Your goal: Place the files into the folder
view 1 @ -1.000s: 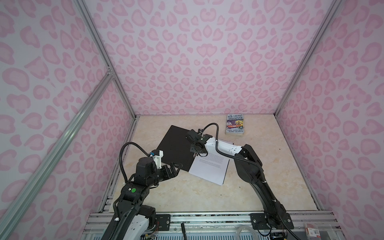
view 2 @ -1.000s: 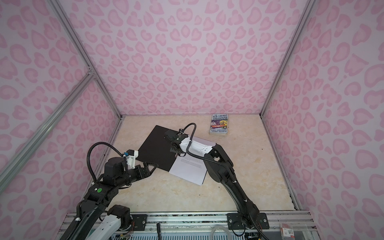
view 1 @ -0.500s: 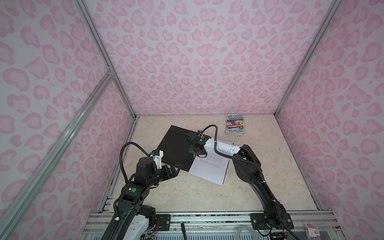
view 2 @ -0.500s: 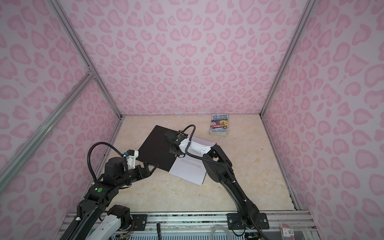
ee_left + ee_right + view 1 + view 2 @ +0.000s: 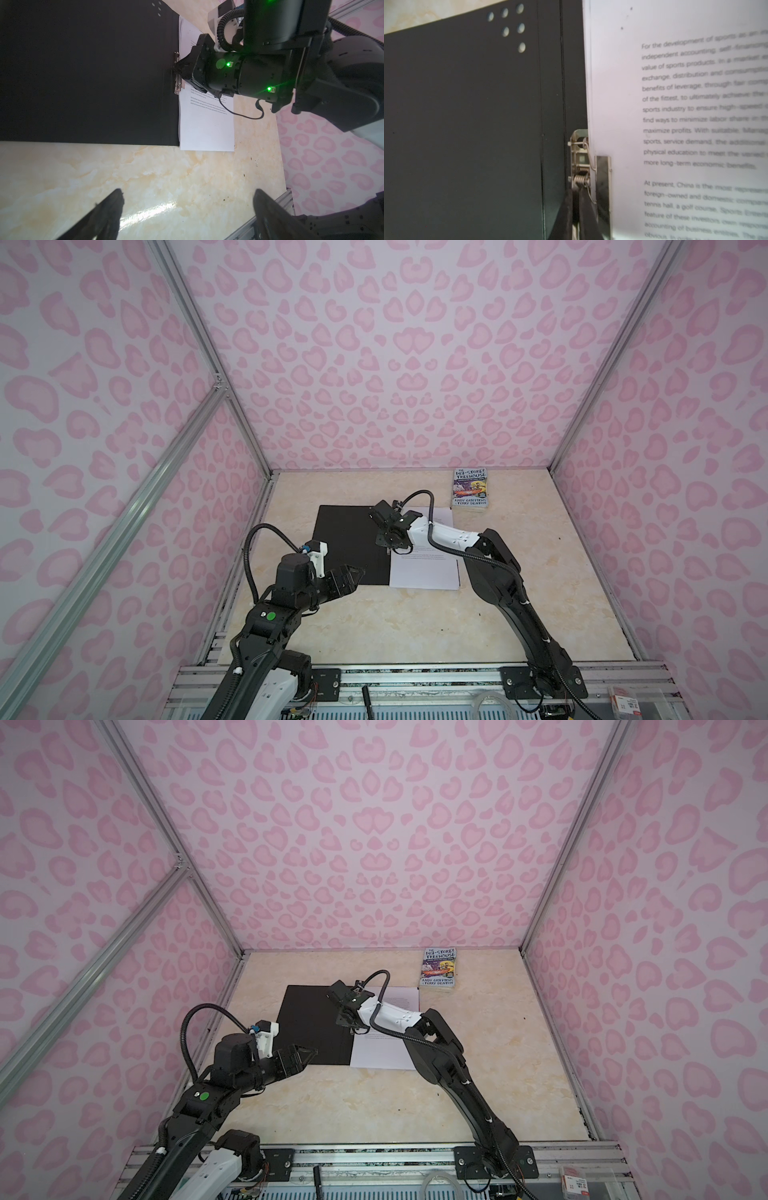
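The folder (image 5: 349,543) (image 5: 311,1027) lies open on the table, black inside up, with small dots at one corner (image 5: 510,22). The files (image 5: 424,572) (image 5: 382,1052), white printed sheets, lie on its right half, their edge under the metal spine clip (image 5: 580,162) (image 5: 177,83). My right gripper (image 5: 387,546) (image 5: 347,1025) (image 5: 576,191) (image 5: 174,68) is shut, its tips at the clip's spring; whether they pinch part of the clip is unclear. My left gripper (image 5: 357,570) (image 5: 309,1050) (image 5: 188,193) hangs open and empty at the folder's near left corner.
A paperback book (image 5: 469,493) (image 5: 439,969) lies at the back right of the marble table (image 5: 374,626). Pink patterned walls close in three sides. A metal rail (image 5: 415,676) runs along the front edge.
The right jaws have closed at the spine clip. The folder and files, earlier lying turned, now sit square to the table's front. The left arm has not moved.
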Action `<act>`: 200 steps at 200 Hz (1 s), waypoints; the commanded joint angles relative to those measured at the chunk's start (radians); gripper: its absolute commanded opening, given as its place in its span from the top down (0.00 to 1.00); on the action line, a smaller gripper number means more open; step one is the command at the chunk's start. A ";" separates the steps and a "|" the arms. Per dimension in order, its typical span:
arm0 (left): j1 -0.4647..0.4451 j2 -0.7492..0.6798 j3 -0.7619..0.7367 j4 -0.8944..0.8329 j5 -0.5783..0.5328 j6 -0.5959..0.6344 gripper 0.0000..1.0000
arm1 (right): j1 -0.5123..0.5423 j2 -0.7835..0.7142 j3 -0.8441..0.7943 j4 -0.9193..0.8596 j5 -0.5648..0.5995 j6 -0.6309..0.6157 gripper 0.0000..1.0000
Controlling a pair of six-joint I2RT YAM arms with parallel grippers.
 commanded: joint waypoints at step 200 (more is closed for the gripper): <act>0.190 0.362 -0.049 0.419 0.141 -0.073 0.03 | -0.253 -0.558 -0.688 0.356 -0.428 -0.075 1.00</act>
